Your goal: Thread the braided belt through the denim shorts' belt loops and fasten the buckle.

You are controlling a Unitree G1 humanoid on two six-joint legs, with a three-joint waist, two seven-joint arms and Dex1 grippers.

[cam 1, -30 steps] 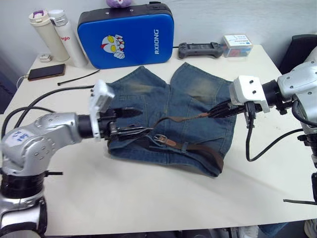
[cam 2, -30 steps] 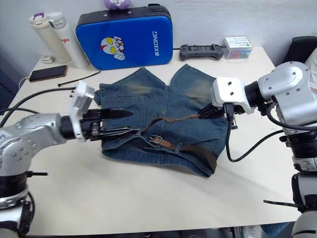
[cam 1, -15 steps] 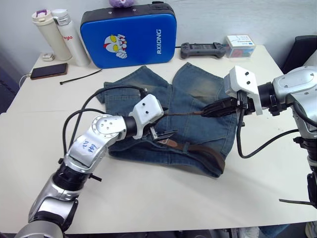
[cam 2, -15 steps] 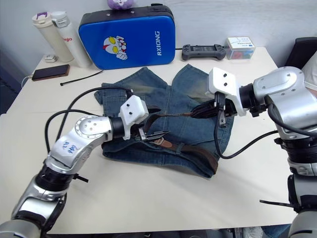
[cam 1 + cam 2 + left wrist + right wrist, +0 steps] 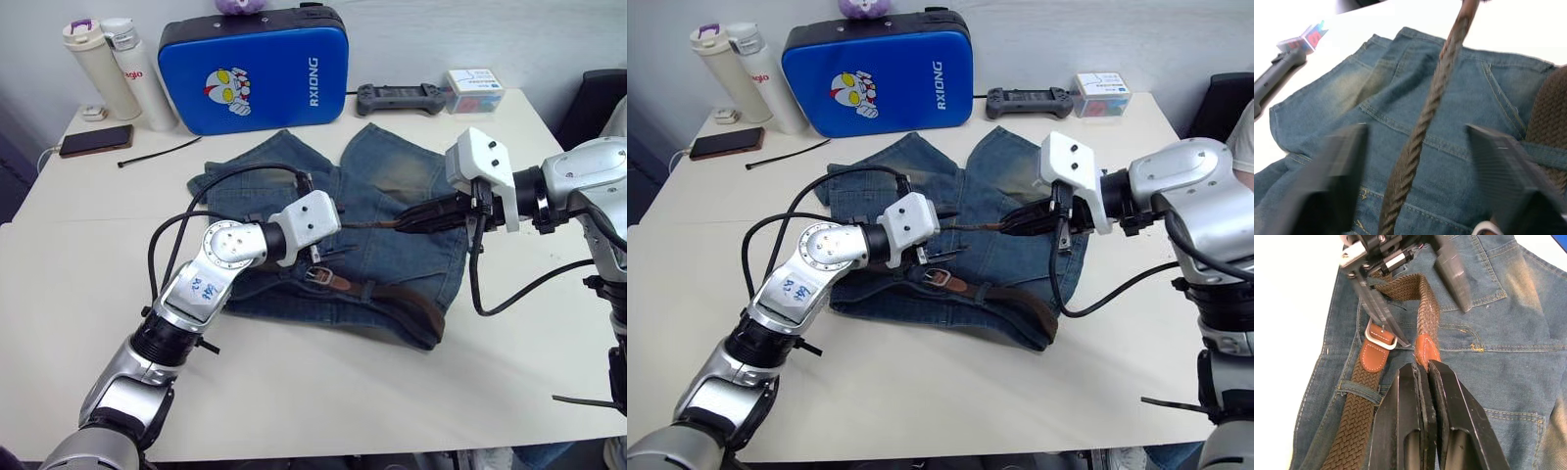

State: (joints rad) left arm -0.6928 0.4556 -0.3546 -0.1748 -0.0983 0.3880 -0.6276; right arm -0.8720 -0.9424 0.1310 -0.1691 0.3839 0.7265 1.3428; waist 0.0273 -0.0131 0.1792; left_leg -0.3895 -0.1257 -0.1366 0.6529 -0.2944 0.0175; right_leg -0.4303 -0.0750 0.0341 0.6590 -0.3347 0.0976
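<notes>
The denim shorts [image 5: 392,176] lie flat in the middle of the table. The braided belt [image 5: 411,299] runs along the waistband under a belt loop [image 5: 1359,387] to the silver buckle [image 5: 1380,337]. From there a loose stretch rises to the tan end. My right gripper [image 5: 1425,367] is shut on that tan end, holding the strap a little above the denim. My left gripper [image 5: 1418,129] reaches in from the left. Its fingers [image 5: 1337,181] stand apart on either side of the raised strap, just beyond the buckle, and do not touch it.
At the back stands a blue hard case [image 5: 255,69], with two bottles [image 5: 103,69] and a phone [image 5: 93,140] at the back left. A game controller [image 5: 397,96] and a small box [image 5: 472,90] lie at the back right. A black tie [image 5: 157,152] lies near the shorts.
My left arm has swung in from the left over the shorts. Its fingers now straddle the raised strap and stand closer together. My right gripper keeps hold of the tan end.
</notes>
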